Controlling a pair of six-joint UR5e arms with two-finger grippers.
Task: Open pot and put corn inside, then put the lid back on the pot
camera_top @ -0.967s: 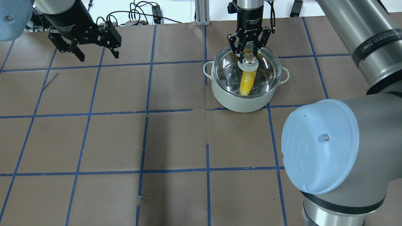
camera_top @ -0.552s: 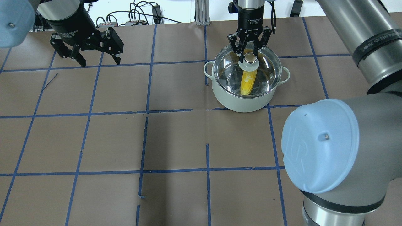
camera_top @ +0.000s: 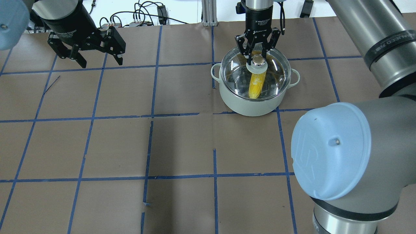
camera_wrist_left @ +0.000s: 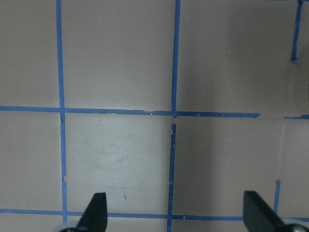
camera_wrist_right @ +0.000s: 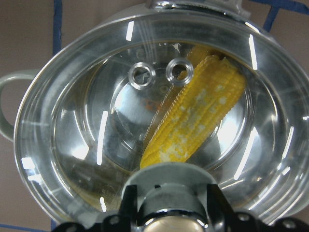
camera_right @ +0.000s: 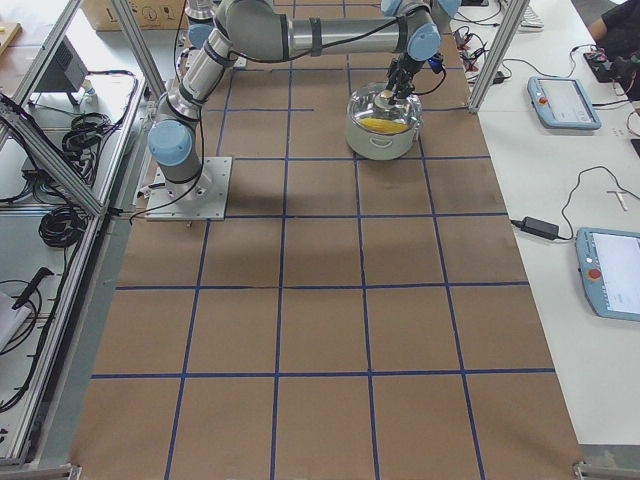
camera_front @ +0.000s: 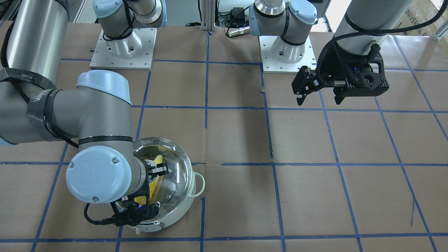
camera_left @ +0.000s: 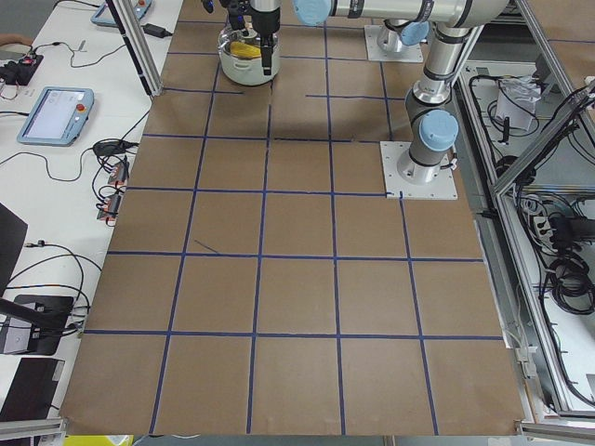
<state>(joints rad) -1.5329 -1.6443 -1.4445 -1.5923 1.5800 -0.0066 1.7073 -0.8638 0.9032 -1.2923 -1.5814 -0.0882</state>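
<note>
The pale mint pot (camera_top: 247,107) stands at the back right of the table. The clear glass lid (camera_top: 276,71) sits on it. The yellow corn (camera_top: 255,87) lies inside, seen through the glass. My right gripper (camera_top: 258,60) points down at a slight tilt, shut on the lid's knob (camera_wrist_right: 169,186), with a finger on each side. In the right wrist view the corn (camera_wrist_right: 198,121) lies slanted under the lid's two vent rings (camera_wrist_right: 141,75). My left gripper (camera_top: 101,62) is open and empty above the table at the back left; it also shows in the left wrist view (camera_wrist_left: 176,215).
Brown paper with blue tape lines (camera_top: 182,114) covers the table. My right arm's elbow (camera_top: 331,149) fills the near right of the overhead view. Cables and a metal post (camera_top: 208,13) lie beyond the far edge. The two arm bases (camera_front: 122,45) stand at the robot's side.
My left gripper has shifted slightly, toward me and then back a little, and stays open. The right gripper, lid and pot have not moved.
</note>
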